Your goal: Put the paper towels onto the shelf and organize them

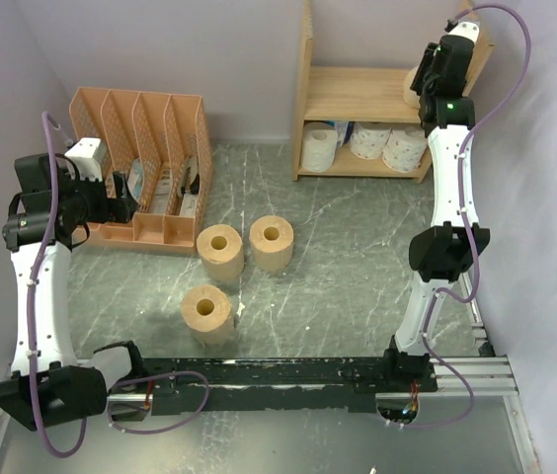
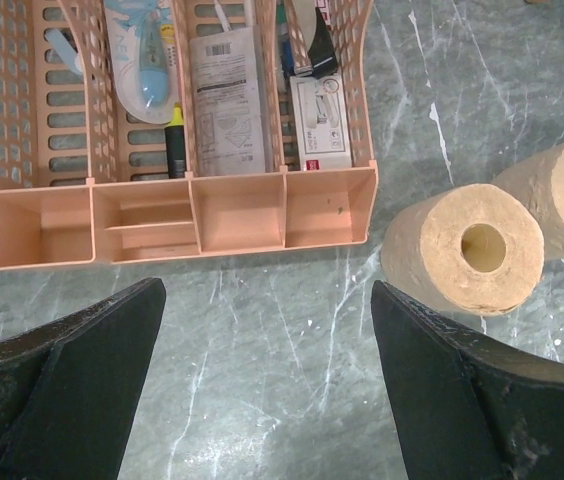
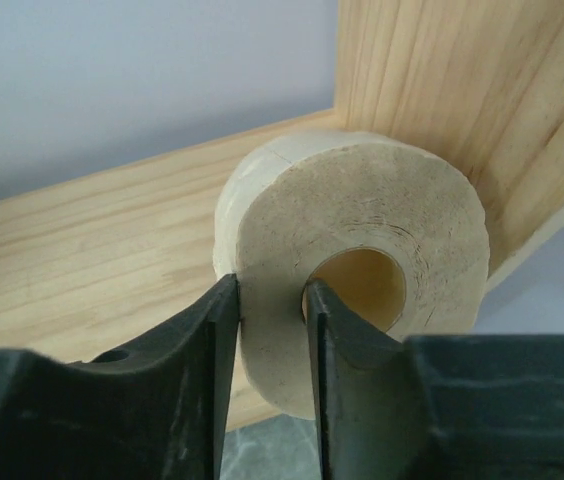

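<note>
The wooden shelf [image 1: 358, 94] stands at the back right. Three white rolls [image 1: 372, 143] sit on its lower tier. My right gripper [image 3: 270, 300] is opening on a tan roll [image 3: 362, 230], one finger in the core and one outside, releasing it on the upper tier [image 3: 92, 250] against the right side panel [image 3: 462, 100]. Three tan rolls [image 1: 219, 249] [image 1: 271, 240] [image 1: 206, 311] stand on the table. My left gripper [image 2: 267, 300] is open and empty above the table, left of a tan roll [image 2: 462, 250].
An orange-pink file organizer [image 1: 145, 163] with stationery in it stands at the back left, just beyond my left gripper; it also shows in the left wrist view [image 2: 182, 215]. Walls close in the table at the left, back and right.
</note>
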### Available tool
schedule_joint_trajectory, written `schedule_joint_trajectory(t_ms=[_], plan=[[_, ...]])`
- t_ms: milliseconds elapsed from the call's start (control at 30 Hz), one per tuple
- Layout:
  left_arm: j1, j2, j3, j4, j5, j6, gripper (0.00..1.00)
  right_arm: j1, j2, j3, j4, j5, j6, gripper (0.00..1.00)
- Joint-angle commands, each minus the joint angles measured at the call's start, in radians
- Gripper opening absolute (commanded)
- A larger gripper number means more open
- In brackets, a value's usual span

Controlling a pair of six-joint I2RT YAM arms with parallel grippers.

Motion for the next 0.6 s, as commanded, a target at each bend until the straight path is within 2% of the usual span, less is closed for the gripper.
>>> schedule_joint_trajectory(t_ms=[0,67,300,400,567], plan=[[0.022,0.004,0.027,0.019,0.024,-0.013,0.96,-0.001,-0.025,0.007,0.087,0.008,-0.008,0.40],[0.027,0.008,0.028,0.018,0.031,-0.016,0.96,-0.001,-0.021,0.015,0.101,0.007,-0.017,0.47],[0.042,0.022,0.038,0.015,0.041,-0.019,0.95,0.000,-0.025,0.021,0.193,-0.031,-0.018,0.61],[0.044,0.027,0.036,0.015,0.039,-0.018,0.95,-0.001,-0.008,0.038,0.246,-0.054,-0.013,0.74],[0.045,0.034,0.035,0.016,0.033,-0.015,0.95,-0.054,0.053,0.071,0.219,-0.123,0.081,0.76]])
